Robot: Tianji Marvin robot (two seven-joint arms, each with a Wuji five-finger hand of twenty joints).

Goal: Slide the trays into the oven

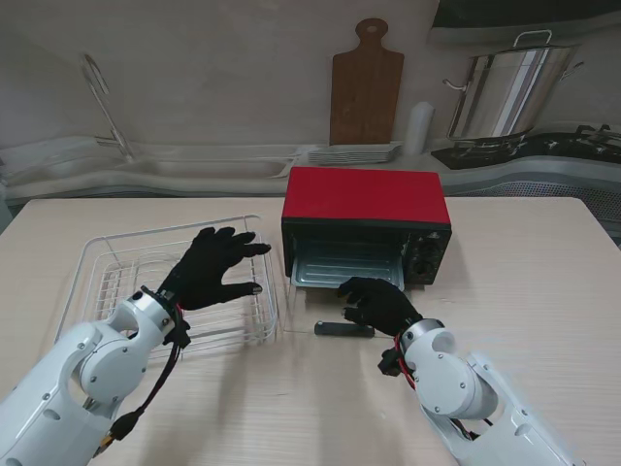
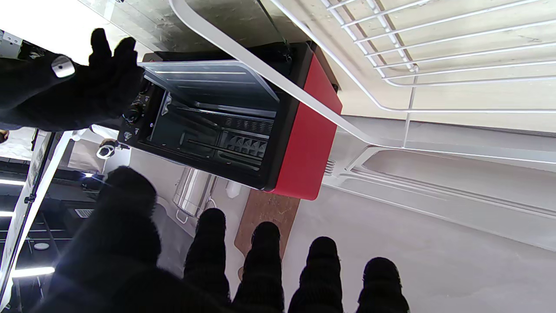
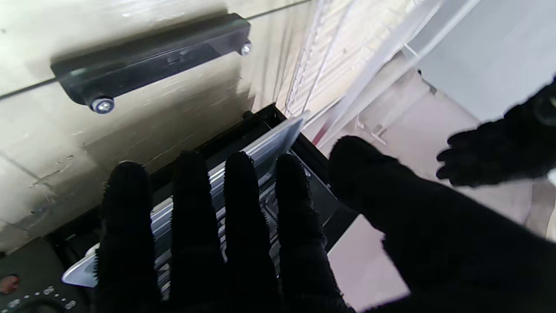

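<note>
The red oven (image 1: 365,192) stands mid-table with its glass door (image 1: 320,316) folded down flat; the door's black handle (image 1: 344,330) is nearest to me. A silver metal tray (image 1: 335,267) sits part-way in the oven mouth, its front lip sticking out over the door. My right hand (image 1: 378,303) hovers over the door, half open, with partly curled fingers (image 3: 234,208) pointing at the tray's lip (image 3: 278,134); I cannot tell if they touch it. My left hand (image 1: 215,267) is open with fingers spread, above the white wire rack (image 1: 107,282) to the oven's left, holding nothing.
Behind the table runs a counter with a sink (image 1: 194,165), a wooden cutting board (image 1: 366,87), stacked plates (image 1: 354,152) and a steel pot (image 1: 505,92) on a stove. The oven's knobs (image 1: 424,254) are on its right front.
</note>
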